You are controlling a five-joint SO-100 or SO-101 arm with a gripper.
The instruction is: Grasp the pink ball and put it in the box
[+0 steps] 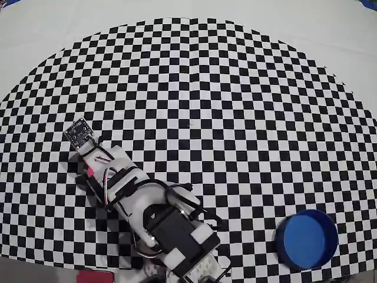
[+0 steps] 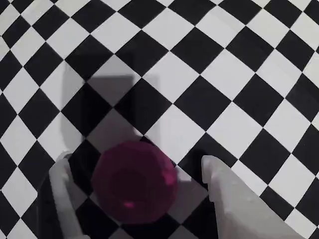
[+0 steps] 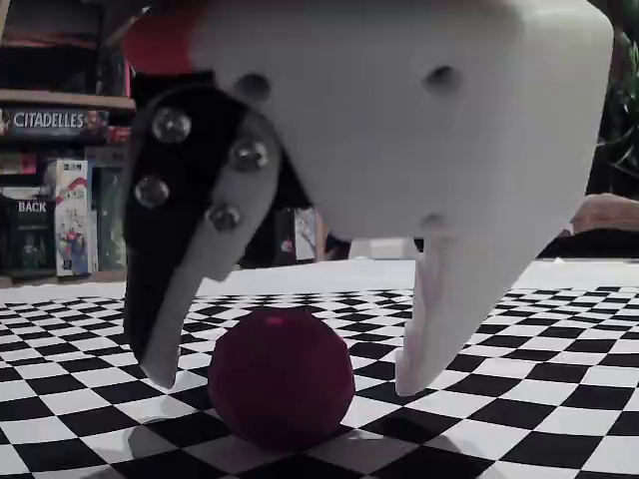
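Observation:
The pink ball rests on the checkered mat between my two white fingers. My gripper is open and straddles it, one fingertip on its left and the other on its right, with small gaps on both sides. In the wrist view the ball lies low in the picture inside the gripper. From overhead only a sliver of the ball shows under the gripper. The box, a round blue container, stands far off at the lower right.
The checkered mat covers most of the table. The arm's base sits at the bottom edge. Shelves with game boxes stand beyond the table in the fixed view.

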